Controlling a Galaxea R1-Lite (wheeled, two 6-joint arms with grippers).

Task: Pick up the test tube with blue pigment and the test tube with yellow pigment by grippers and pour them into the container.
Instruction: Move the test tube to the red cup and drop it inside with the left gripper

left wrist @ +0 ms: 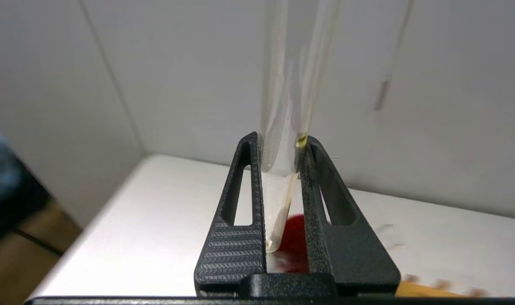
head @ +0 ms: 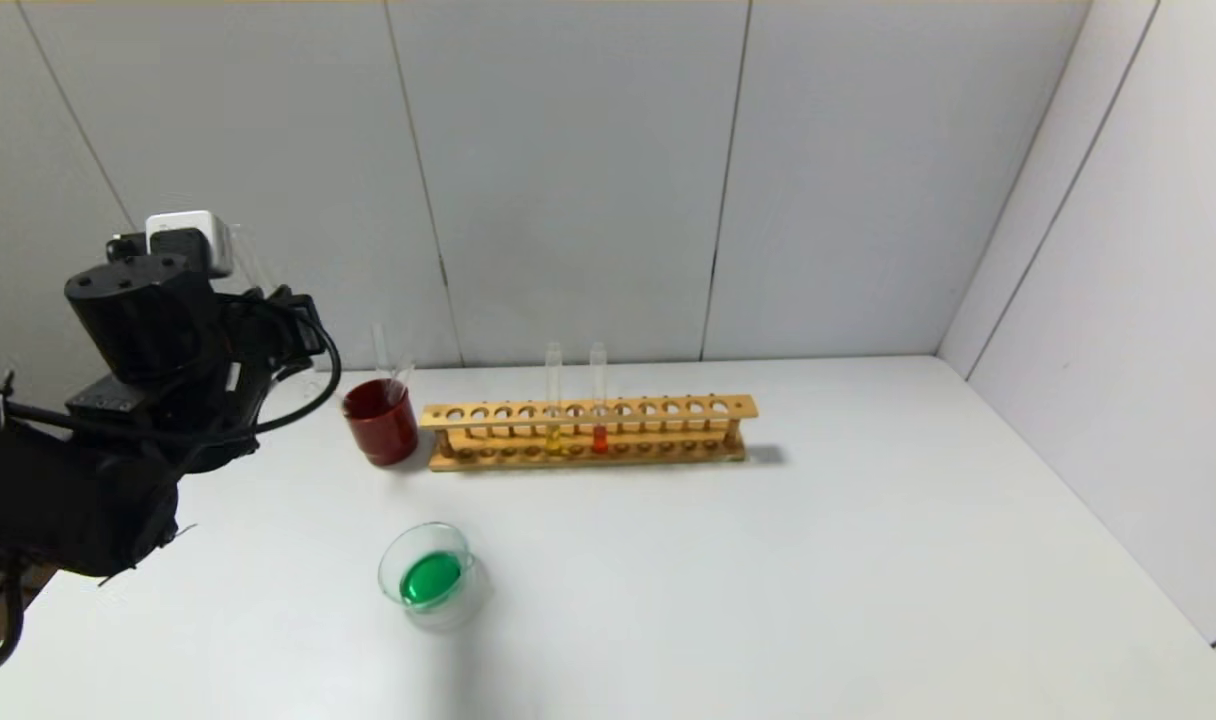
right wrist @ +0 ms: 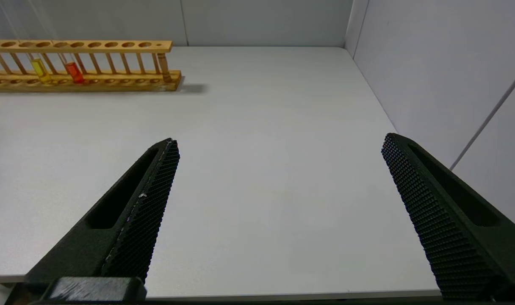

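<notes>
The white bench [head: 768, 560] meets grey wall panels. The left pincer [left wrist: 283, 148] is pressed together on an empty-looking glass tube [left wrist: 283, 84] – above the dark red cup [head: 380, 420]. The container [head: 430, 575] holds green liquid. A yellow tube [head: 553, 400] stands in the wooden rack [head: 588, 430]. The right pincer [right wrist: 278, 144] is spread wide.
</notes>
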